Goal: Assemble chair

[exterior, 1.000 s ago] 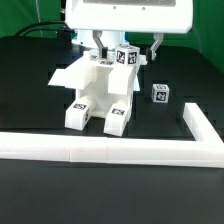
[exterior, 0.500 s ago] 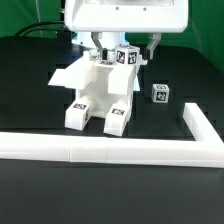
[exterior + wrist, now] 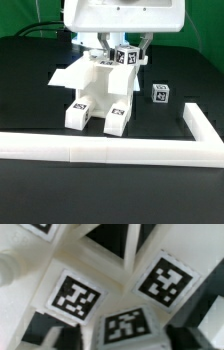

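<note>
Exterior view: the chair point(image 3: 92, 88) sat half-built mid-tabletop point(image 3: 40, 185), a slab with two legs toward the near edge. The tool point(image 3: 120, 47) hung at its far side, straddling a tagged block point(image 3: 125, 57). A loose cube point(image 3: 159, 92) lay apart, toward the exterior view's right edge. A rail point(image 3: 110, 150) lined the near edge. The surface was black and matte, with a green backdrop point(image 3: 208, 30) behind.

Wrist view: tags filled the frame and dark fingers point(image 3: 195, 335) flanked the block, but whether they clenched it I couldn't tell. Looked like block-seating time; next up, closing on the block and twisting it.
</note>
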Available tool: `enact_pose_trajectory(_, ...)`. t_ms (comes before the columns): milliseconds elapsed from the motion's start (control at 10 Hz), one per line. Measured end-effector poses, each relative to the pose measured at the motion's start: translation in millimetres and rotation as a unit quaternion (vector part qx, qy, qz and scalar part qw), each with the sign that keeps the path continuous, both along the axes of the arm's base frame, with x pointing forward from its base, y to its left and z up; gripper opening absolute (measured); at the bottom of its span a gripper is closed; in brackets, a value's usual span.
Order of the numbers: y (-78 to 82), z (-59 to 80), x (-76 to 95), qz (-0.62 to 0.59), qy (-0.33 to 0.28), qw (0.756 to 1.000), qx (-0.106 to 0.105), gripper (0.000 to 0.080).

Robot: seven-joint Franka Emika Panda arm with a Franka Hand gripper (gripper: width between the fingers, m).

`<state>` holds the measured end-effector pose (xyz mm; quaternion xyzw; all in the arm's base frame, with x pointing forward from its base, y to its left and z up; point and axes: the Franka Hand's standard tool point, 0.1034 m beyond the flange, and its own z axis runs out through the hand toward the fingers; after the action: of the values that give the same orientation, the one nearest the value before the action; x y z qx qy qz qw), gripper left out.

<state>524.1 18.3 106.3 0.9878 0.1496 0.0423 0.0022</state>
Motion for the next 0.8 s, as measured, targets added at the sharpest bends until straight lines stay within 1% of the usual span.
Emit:
enact_pose_trajectory(100,0.0,0.0,0.0,-0.006,0.0,1.0,0.001,0.03)
enact_pose_trajectory(200,0.3,-0.1,0.0,-0.041,0.0,0.999,0.005,0.0266)
enact_pose_trajectory(400,0.7,-0.1,0.0,-0.109,0.001,0.994,0.012,0.0266)
enact_pose_trajectory(600,0.5,-0.2,0.0,-0.174,0.002,0.985,0.018,0.0266)
enact_pose_trajectory(800,-1.2,0.2,0.8,-0.241,0.001,0.97,0.028,0.0266)
